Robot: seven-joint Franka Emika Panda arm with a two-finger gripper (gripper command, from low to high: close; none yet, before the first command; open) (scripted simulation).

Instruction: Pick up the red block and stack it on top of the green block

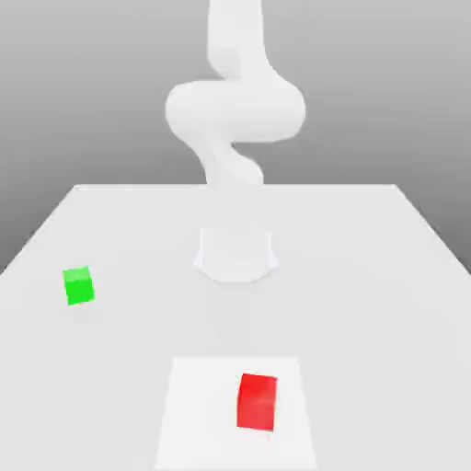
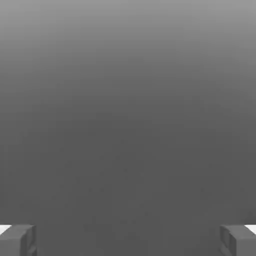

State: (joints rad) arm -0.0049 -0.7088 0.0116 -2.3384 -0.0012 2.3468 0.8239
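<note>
Tool [image 2: 128, 240] released, empty; reach not begun. Next: descend over small matte red cube [image 1: 257, 401], well apart from green cube [image 1: 78, 286].

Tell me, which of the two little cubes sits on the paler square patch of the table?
The red block. It rests on the lighter square patch near the front edge in the exterior view, while the green block sits apart on the plain table, toward that view's left.
</note>
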